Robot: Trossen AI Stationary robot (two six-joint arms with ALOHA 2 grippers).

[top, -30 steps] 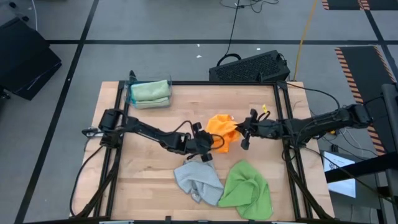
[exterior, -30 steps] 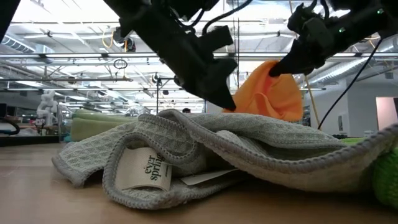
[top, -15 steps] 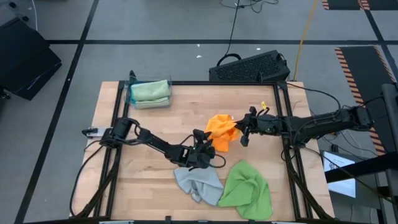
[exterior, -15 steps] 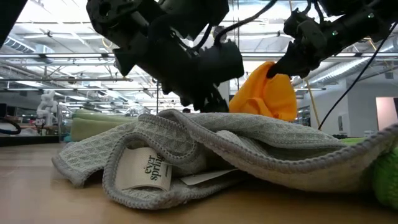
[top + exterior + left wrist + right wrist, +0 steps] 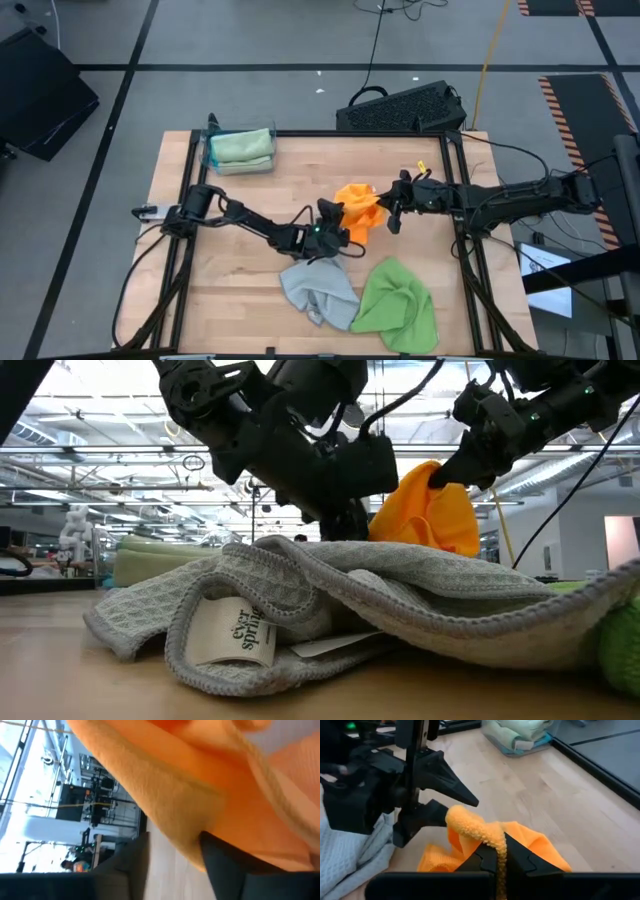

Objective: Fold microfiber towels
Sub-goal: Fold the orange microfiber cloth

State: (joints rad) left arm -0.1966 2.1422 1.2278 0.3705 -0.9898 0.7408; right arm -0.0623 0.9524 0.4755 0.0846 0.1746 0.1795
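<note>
Wooden bench (image 5: 250, 200) carries the towels, crumpled. Bright green towel (image 5: 397, 297) and grey towel (image 5: 318, 289) lie near the front edge. Orange towel (image 5: 358, 208) is held up mid-bench, pinched shut by right gripper (image 5: 496, 856); left gripper (image 5: 330, 230) fingers part-open against its lower edge. Soft, limp, light cloth; best taken by corners.

Lighting was bright and even from overhead ceiling fixtures, shadows soft on the counter (image 5: 250, 200); the left wrist view was blurred, its background glaring white.
</note>
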